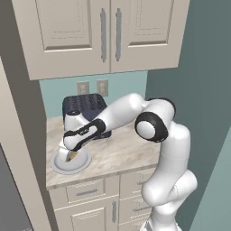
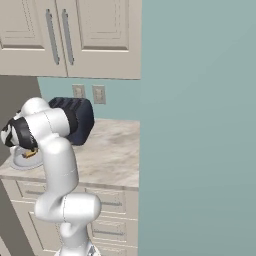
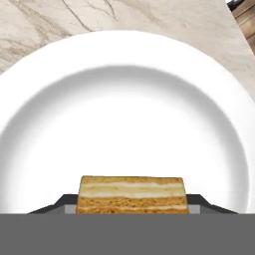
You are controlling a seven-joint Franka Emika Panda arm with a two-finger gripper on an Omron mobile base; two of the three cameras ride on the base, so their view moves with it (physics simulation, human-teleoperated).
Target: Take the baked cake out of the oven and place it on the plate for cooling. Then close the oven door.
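The jaws pinch the cake (image 3: 132,194) (a layered tan slice) between the gripper (image 3: 132,201) fingertips, right over the plate (image 3: 124,89). The plate's bowl is bare below the cake. The plate sits at the bench (image 1: 122,151) front corner, near the dark toaster (image 1: 83,108).

Gripper (image 1: 71,156) pointing down over plate (image 1: 70,163), holding cake (image 1: 72,156) slice between fingers just above plate's centre. Dark toaster (image 1: 85,109) sitting behind gripper on marble counter (image 1: 122,153). Cabinet doors (image 1: 106,31) hanging high above. Drawers (image 1: 85,191) lying below.
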